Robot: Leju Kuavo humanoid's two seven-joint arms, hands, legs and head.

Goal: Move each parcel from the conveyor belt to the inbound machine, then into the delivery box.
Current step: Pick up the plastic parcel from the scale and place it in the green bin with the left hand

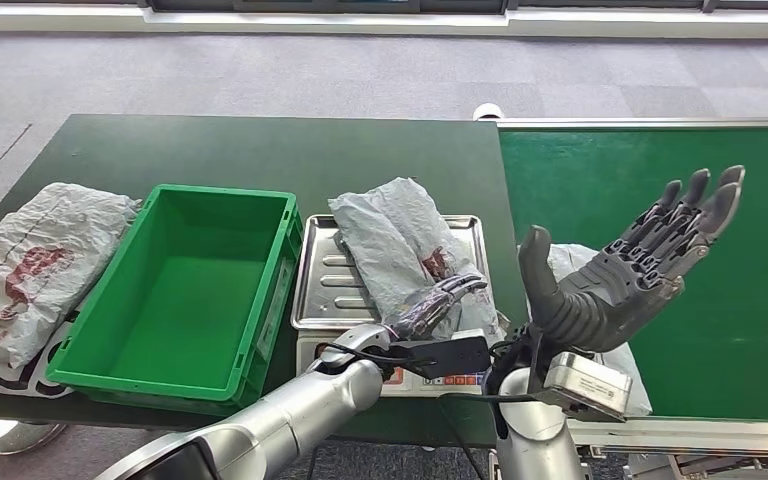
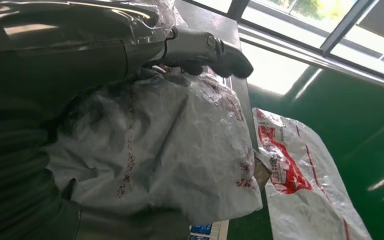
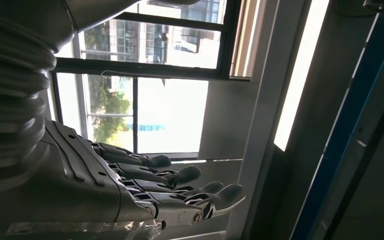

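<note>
Head view: grey parcel [image 1: 400, 250] flat on steel tray of inbound machine [image 1: 312, 300], left hand [image 1: 438, 303] resting on its near end, fingers laid over the wrap. Right hand [image 1: 625, 265] raised beside the machine, over conveyor belt [image 1: 660, 180], spread, holding nothing. Second parcel [image 1: 570, 262] on belt behind right hand. Green delivery box [image 1: 270, 290] beside the machine, nothing inside. Third parcel [image 1: 30, 270] beyond box.
</note>
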